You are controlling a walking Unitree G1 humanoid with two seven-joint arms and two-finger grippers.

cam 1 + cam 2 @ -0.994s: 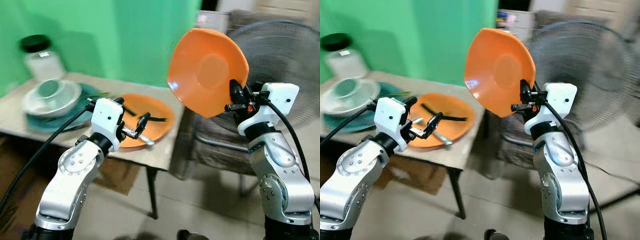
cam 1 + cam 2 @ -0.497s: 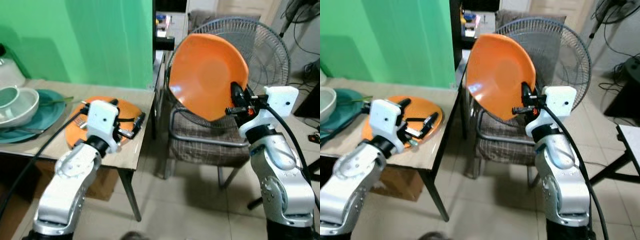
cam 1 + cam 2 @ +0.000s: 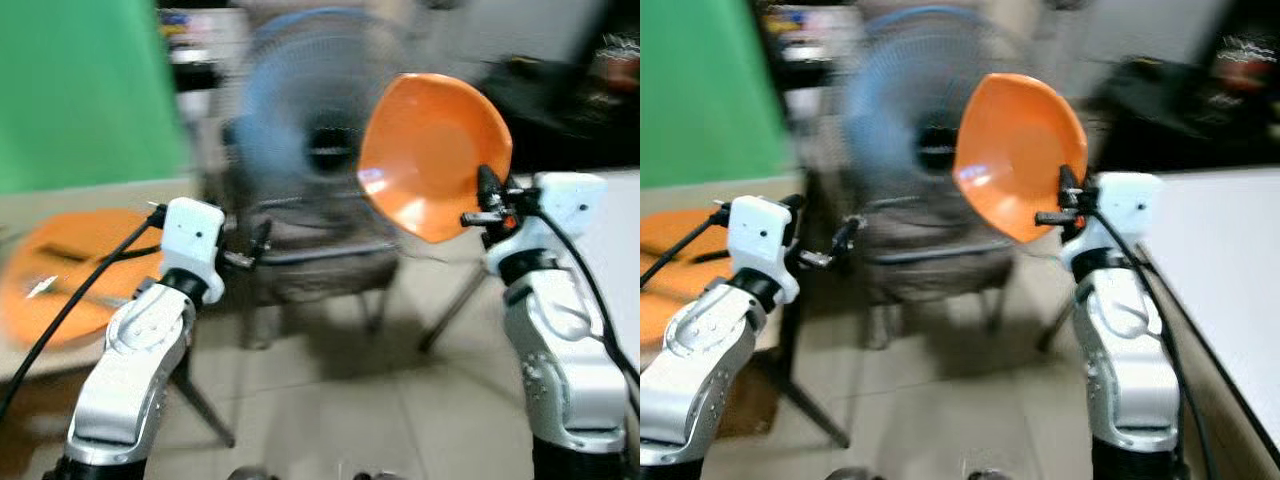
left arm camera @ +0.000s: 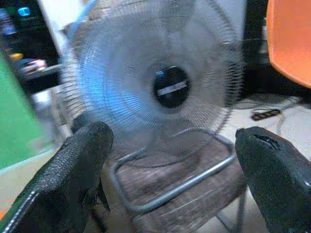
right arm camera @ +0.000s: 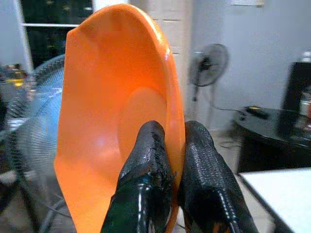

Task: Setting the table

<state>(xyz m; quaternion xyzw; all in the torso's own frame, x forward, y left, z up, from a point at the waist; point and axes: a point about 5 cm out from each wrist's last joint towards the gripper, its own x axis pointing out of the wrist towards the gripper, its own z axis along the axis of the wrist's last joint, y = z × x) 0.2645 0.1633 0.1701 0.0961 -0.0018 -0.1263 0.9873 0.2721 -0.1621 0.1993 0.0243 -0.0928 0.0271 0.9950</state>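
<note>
We are seeing the right gripper (image 5: 170, 160) pinching the rim of an orange bowl (image 3: 432, 155), holding it upright at chest height before a standing fan (image 4: 160, 87), while the left gripper (image 4: 170, 179) is spreading its fingers wide, empty.

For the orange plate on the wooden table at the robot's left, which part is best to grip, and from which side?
Grip the orange plate by its rim, at the edge nearest the open left gripper, probably coming in low from the table's edge. It lies flat, so only the thin rim offers the fingers a hold.
</note>
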